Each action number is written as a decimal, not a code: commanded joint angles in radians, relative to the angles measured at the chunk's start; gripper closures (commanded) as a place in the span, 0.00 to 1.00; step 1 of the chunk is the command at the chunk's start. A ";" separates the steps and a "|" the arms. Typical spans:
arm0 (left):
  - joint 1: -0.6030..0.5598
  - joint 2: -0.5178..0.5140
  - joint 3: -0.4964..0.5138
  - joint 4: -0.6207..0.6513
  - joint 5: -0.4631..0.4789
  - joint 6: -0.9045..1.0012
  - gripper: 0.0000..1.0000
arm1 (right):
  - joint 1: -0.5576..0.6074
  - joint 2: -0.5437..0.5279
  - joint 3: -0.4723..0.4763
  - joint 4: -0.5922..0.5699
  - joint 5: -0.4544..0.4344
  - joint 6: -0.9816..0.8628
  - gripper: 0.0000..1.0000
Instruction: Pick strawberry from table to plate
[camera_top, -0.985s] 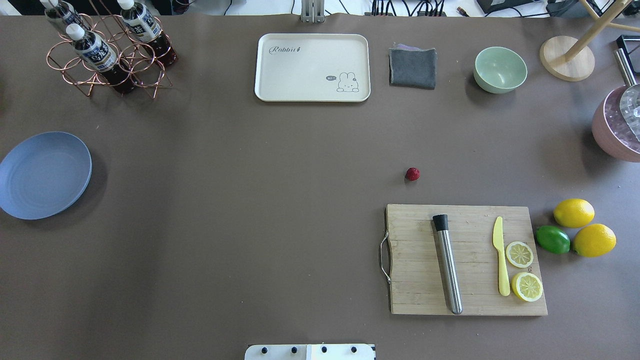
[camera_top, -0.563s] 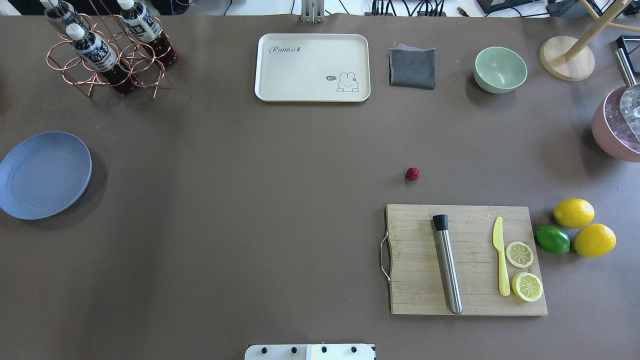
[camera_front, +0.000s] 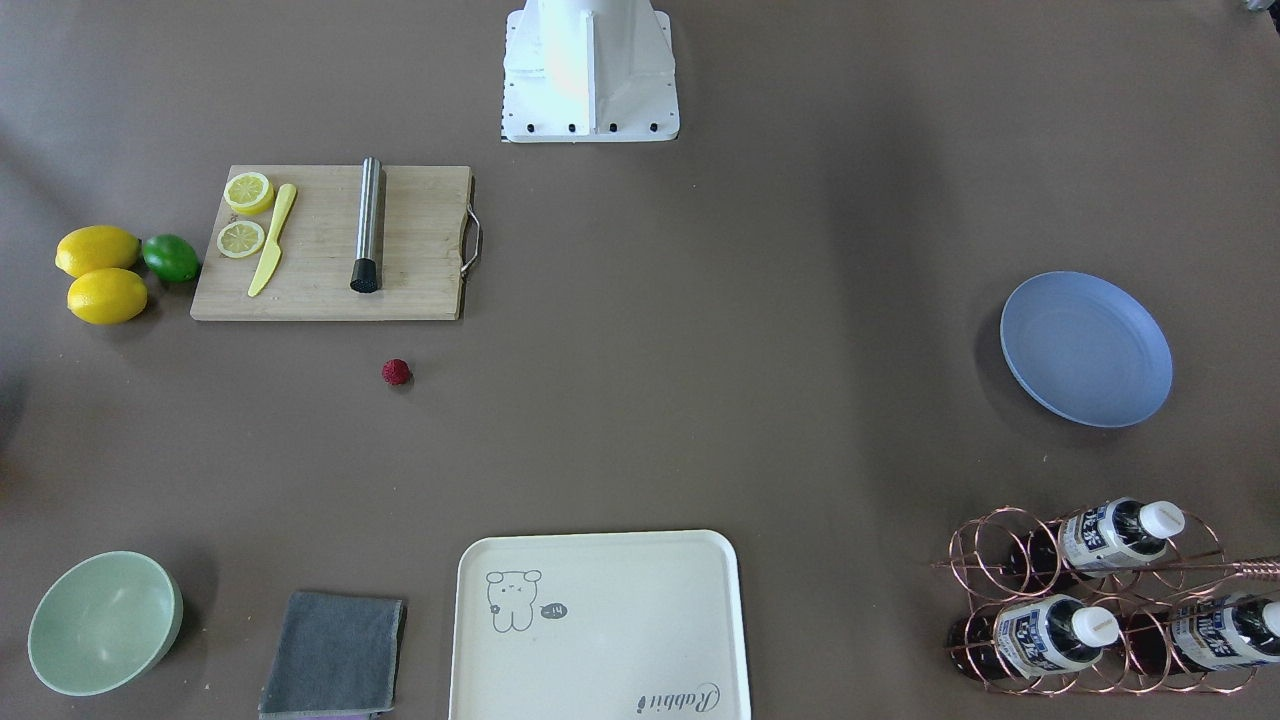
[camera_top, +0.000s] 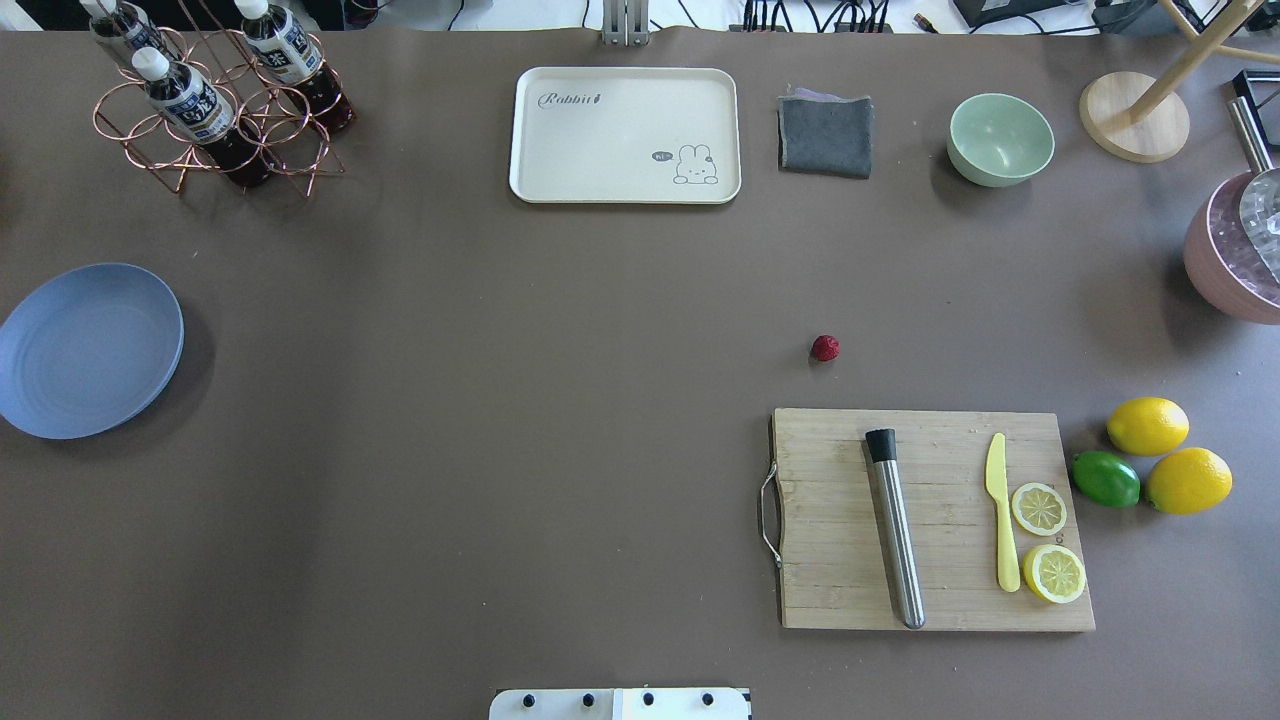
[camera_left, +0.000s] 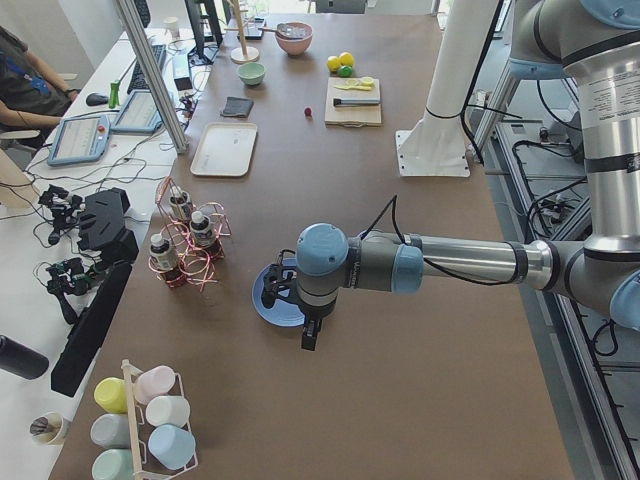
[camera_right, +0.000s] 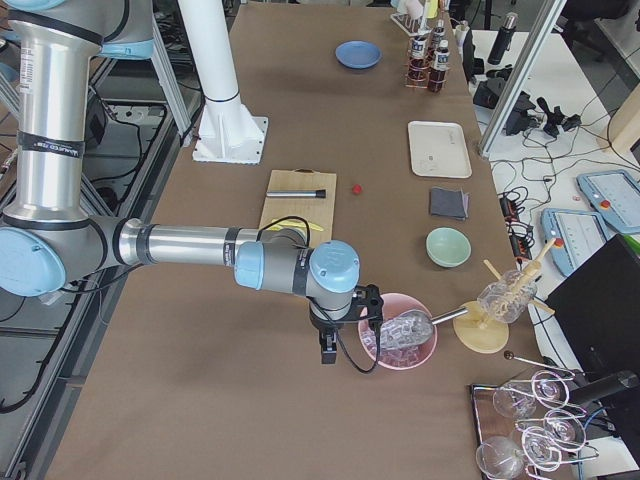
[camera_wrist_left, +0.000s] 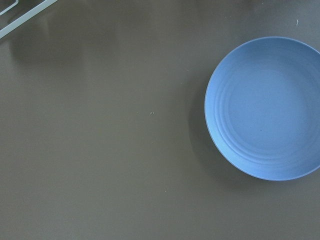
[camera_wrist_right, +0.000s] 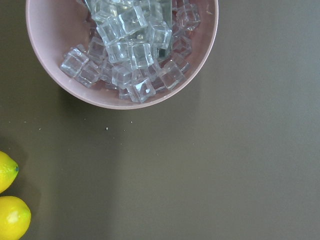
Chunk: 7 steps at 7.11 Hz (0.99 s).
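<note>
overhead: the strawberry (camera_top: 825, 348) lies on the table (camera_top: 500, 400) just beyond the cutting board (camera_top: 830, 520), well apart from the plate (camera_top: 90, 350). only the side views show the left gripper (camera_left: 310, 340) near the plate and the right gripper (camera_right: 327, 352) by the ice bowl (camera_right: 400, 364); how wide the fingers stand cannot be told.

right hand (camera_right: 327, 352): we see it hanging low over the worktop (camera_right: 200, 400), just beside the pink bowl (camera_right: 395, 297) of ice; we cannot tell how its jaws stand.
strawberry (camera_right: 356, 187): on the worktop, just beside the cutting board (camera_right: 298, 205).
plate (camera_right: 357, 54): at the far end, well apart from the strawberry.
</note>
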 joint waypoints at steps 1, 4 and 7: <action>0.001 -0.005 -0.005 -0.001 -0.001 -0.001 0.02 | 0.000 0.001 0.000 -0.001 0.000 0.000 0.00; 0.001 -0.017 -0.020 0.000 0.000 -0.003 0.03 | 0.000 0.005 -0.007 -0.002 0.008 0.000 0.00; 0.008 -0.025 -0.020 0.000 0.000 -0.010 0.03 | 0.000 0.007 0.001 0.005 0.008 0.000 0.00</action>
